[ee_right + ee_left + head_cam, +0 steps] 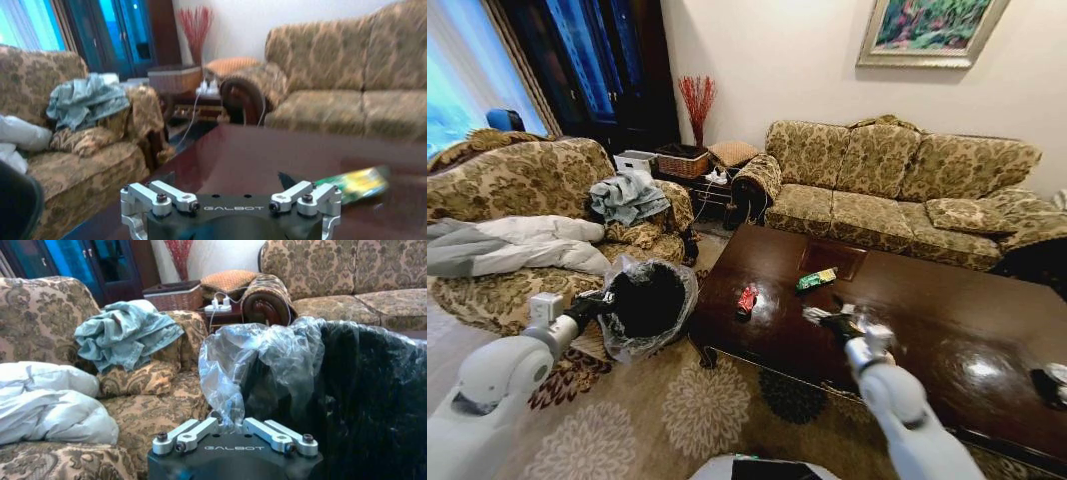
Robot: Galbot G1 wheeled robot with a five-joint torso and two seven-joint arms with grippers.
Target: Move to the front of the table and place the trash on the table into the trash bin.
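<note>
The black trash bin (649, 300), lined with a crinkled clear bag, hangs tilted beside the table's left end, its mouth facing me. My left gripper (599, 302) is shut on its bagged rim (230, 415). On the dark glossy table (927, 320) lie a red can (747, 298) and a green wrapper (815, 280). My right gripper (832, 320) hovers low over the tabletop with its fingers spread open, close to the green wrapper. In the right wrist view the green wrapper (353, 184) lies just ahead on the table (267, 150).
A patterned armchair (517, 200) with clothes stands left of the bin. A long sofa (897, 190) runs behind the table, and a wicker basket (682, 160) sits on a side stand in the corner. A pale item (1057, 375) rests at the table's right edge. Floral carpet lies in front.
</note>
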